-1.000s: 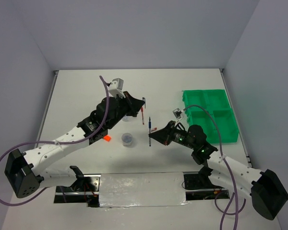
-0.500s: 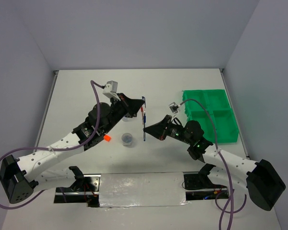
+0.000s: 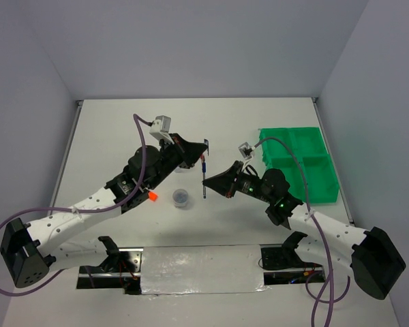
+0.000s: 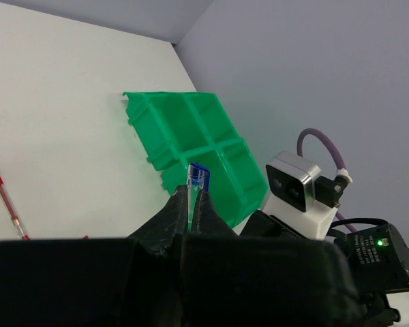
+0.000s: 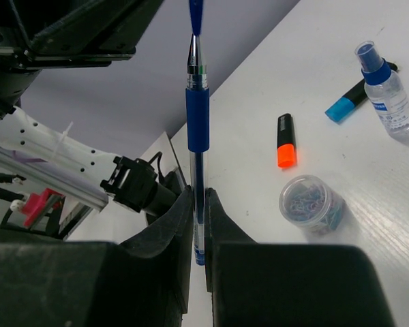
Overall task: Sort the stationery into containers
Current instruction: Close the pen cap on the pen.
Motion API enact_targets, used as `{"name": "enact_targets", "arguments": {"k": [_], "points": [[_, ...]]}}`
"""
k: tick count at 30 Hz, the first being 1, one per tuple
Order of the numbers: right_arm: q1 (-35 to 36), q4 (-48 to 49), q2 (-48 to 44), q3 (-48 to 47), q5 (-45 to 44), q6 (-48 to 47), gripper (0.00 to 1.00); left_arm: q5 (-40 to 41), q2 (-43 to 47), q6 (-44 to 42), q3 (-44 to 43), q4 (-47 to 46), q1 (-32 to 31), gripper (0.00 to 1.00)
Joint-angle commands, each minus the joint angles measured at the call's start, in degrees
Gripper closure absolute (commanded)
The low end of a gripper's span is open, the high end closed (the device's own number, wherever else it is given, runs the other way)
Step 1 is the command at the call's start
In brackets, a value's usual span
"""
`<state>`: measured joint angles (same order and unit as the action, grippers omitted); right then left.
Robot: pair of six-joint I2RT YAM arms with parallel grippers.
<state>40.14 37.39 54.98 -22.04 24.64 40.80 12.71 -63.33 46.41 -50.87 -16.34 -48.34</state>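
My left gripper (image 3: pixel 202 147) (image 4: pixel 191 195) is shut on a small clear-blue pen cap (image 4: pixel 197 175), held above the table. My right gripper (image 3: pixel 208 184) (image 5: pixel 198 199) is shut on a thin blue pen (image 3: pixel 204 180) (image 5: pixel 197 122). The pen stands upright with its metal tip just under the cap (image 5: pixel 194 15). A red pen (image 4: pixel 5 199) lies on the table below. The green four-compartment tray (image 3: pixel 300 165) (image 4: pixel 191 133) stands at the right.
An orange-capped highlighter (image 3: pixel 150 197) (image 5: pixel 284 142) and a round clear jar (image 3: pixel 180 197) (image 5: pixel 311 203) sit left of the pen. A blue-capped highlighter (image 5: pixel 346 103) and a blue-capped clear bottle (image 5: pixel 387 92) lie beyond them, under the left arm.
My right gripper lifted the blue pen and carried it left and up toward the left gripper. My left gripper stayed nearly in place and now holds the cap just above the pen's tip.
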Motion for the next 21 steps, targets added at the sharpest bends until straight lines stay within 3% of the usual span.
{"name": "enact_targets", "arguments": {"k": [1, 21], "points": [[0.5, 0.1, -1.1, -3.0, 0.1, -1.9, 1.0, -1.0, -0.5, -1.9, -1.5, -2.6, -0.3, 1.0], [0.6, -3.6, -3.3, -3.1, -3.5, -3.8, 1.0, -0.8, -0.4, -2.6, -1.0, -2.6, -0.4, 1.0]]}}
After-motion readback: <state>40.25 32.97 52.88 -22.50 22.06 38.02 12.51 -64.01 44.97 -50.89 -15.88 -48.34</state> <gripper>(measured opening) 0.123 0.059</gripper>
